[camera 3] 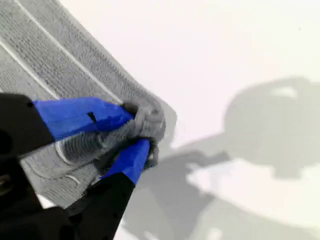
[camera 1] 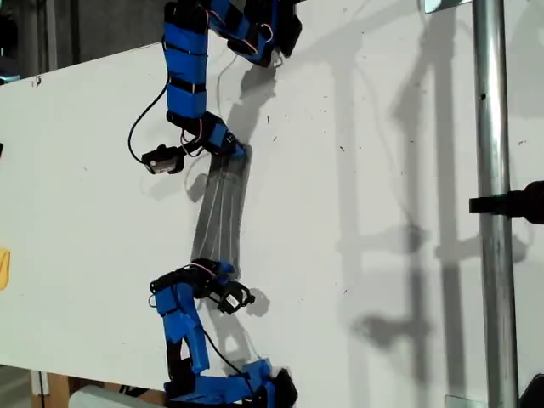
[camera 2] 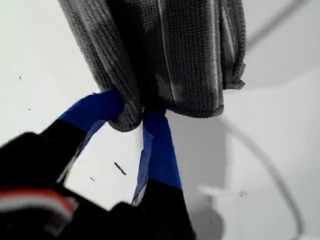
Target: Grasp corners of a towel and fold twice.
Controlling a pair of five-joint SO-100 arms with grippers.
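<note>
The grey towel (camera 1: 220,208) with thin white stripes is stretched as a narrow, bunched strip between two blue arms over the white table (camera 1: 382,170). One arm's gripper (camera 1: 234,154) holds its upper end in the exterior view. The other arm's gripper (camera 1: 222,270) holds its lower end. Which arm is first I cannot tell. In the first wrist view my first gripper (camera 2: 132,112) is shut on a gathered corner of the towel (camera 2: 170,55), which hangs in folds. In the second wrist view my second gripper (camera 3: 140,130) is shut on a crumpled corner of the towel (camera 3: 45,60).
A metal pole (camera 1: 493,204) with a black clamp (camera 1: 514,204) stands at the exterior view's right. A yellow object (camera 1: 3,268) lies at the exterior view's left edge. Black cables (camera 1: 140,127) trail from the upper arm. Arm shadows fall on the table.
</note>
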